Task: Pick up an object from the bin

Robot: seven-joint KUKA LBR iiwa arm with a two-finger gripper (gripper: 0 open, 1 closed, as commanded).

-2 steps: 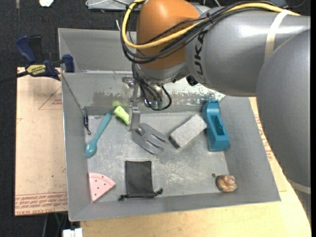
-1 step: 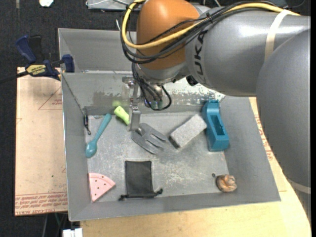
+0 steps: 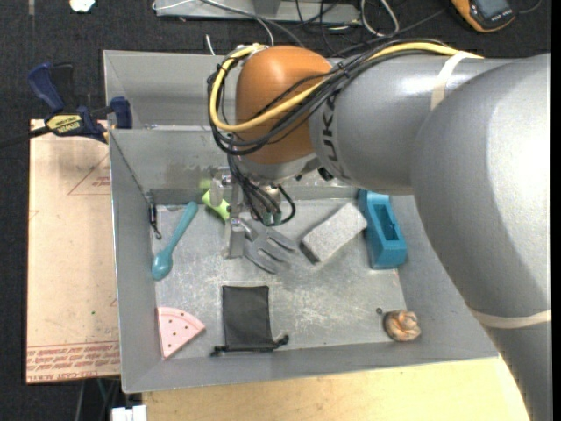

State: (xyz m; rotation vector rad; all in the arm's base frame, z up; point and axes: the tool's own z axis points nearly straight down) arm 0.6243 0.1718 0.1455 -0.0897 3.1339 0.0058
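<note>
At the left of the bin (image 3: 333, 301) a teal spoon (image 3: 173, 239) lay with its long axis tilted, bowl toward the lower left and handle end toward the upper right. Below it, in the lower left corner, sat a pink wedge (image 3: 177, 331) with its tip pointing toward the front. A small yellow-green thing (image 3: 215, 198) lay near the back wall, just left of the arm's wrist. Toward the front, a flat black pouch (image 3: 245, 314) lay with its long sides running front to back.

The gripper (image 3: 238, 235) hung low over the middle of the bin floor, under the orange cover (image 3: 272, 103), just below the yellow-green thing and above the black pouch. Whether its grip was spread or pressed together could not be told, and nothing could be seen held in it. A grey pronged shape (image 3: 267, 251) lay just to its right; whether it belonged to the gripper or the bin was unclear.

Further right, a grey block (image 3: 333, 233) slanted from lower left to upper right, nearly touching an upright-lying blue box (image 3: 383, 231). A small tan lump (image 3: 402, 325) sat alone near the front right
</note>
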